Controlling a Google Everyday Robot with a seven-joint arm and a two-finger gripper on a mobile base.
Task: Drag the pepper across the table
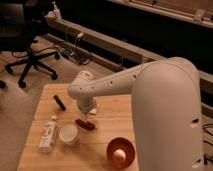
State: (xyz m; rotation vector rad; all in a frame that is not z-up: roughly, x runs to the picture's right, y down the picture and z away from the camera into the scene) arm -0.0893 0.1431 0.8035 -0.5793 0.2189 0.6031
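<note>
The pepper [85,124] is a small dark red glossy piece lying on the light wooden table [110,135], just right of the white cup. My gripper [87,114] hangs from the white arm directly above the pepper, its tip very near the pepper's upper end. The arm's wrist hides the fingers.
A white cup [68,134] stands left of the pepper. A white bottle [48,133] lies at the table's left. A black oblong bar [60,102] lies at the back left. An orange-red bowl [120,152] sits at the front. An office chair [27,55] stands beyond the table.
</note>
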